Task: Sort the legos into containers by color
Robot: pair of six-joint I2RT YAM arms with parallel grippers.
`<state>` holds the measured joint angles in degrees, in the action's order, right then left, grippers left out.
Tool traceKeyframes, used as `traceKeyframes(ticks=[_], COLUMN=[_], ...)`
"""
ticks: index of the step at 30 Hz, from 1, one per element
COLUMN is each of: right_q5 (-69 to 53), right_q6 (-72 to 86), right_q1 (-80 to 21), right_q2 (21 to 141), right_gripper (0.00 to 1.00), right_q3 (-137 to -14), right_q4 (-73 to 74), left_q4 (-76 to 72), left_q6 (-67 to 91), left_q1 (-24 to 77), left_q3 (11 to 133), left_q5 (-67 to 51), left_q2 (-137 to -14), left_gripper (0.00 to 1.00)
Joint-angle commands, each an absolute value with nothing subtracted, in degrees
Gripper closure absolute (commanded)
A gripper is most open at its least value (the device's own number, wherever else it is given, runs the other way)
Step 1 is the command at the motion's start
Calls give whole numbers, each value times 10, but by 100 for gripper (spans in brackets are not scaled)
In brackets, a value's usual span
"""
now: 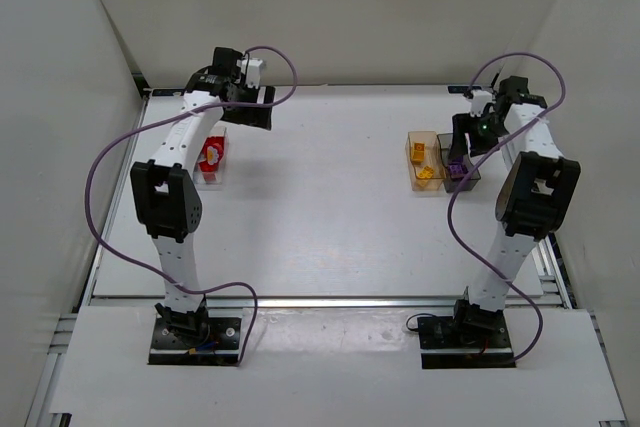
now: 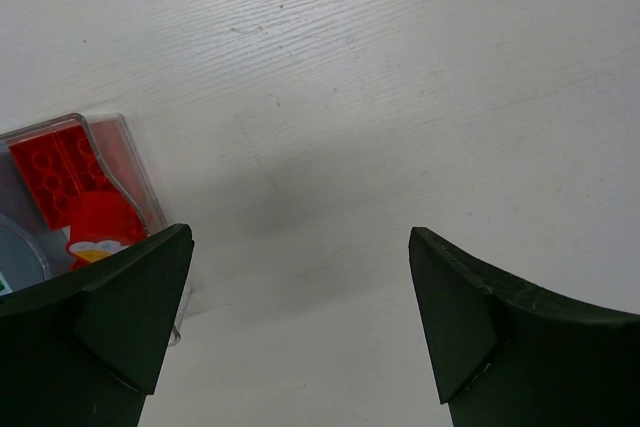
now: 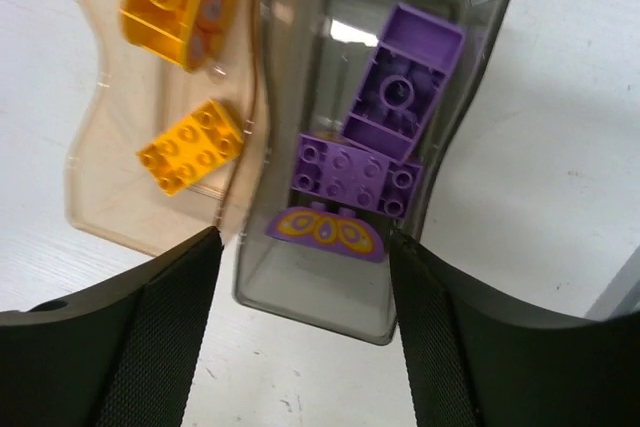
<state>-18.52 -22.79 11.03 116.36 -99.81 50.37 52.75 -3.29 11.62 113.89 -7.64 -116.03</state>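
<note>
A clear bin [image 1: 212, 159] at the left holds red legos [image 2: 62, 175]; its corner shows in the left wrist view [image 2: 140, 172]. My left gripper [image 2: 300, 237] is open and empty over bare table, just right of that bin; it also shows in the top view [image 1: 255, 112]. At the right, an orange-amber bin [image 3: 110, 182] holds yellow legos [image 3: 190, 145]. A smoky grey bin [image 3: 330, 292] beside it holds purple legos [image 3: 355, 175]. My right gripper [image 3: 303, 235] is open, hovering over the grey bin's near end, holding nothing. Only a bit of green lego and the edge of a blue bin show.
The orange bin [image 1: 423, 162] and grey bin [image 1: 464, 169] stand touching side by side under the right arm [image 1: 530, 192]. White walls close in the table at the back and sides. Purple cables loop off both arms.
</note>
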Motion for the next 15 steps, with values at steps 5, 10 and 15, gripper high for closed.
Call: traceKeyframes(ticks=[5, 10, 15], right_q5=[-321, -391, -403], right_q6=[-190, -148, -101], right_q1=[88, 20, -83], right_q2=[1038, 1073, 1123], right_gripper=[23, 17, 16], right_q3=[-1055, -1117, -1135], right_q4=[451, 453, 424], left_q4=[537, 541, 539], left_q6=[-31, -38, -54], left_q1=[77, 43, 16], left_q3=[1122, 1096, 1057], left_q5=[-94, -118, -146], left_q2=[-1100, -1085, -1069], left_gripper=[1, 1, 1])
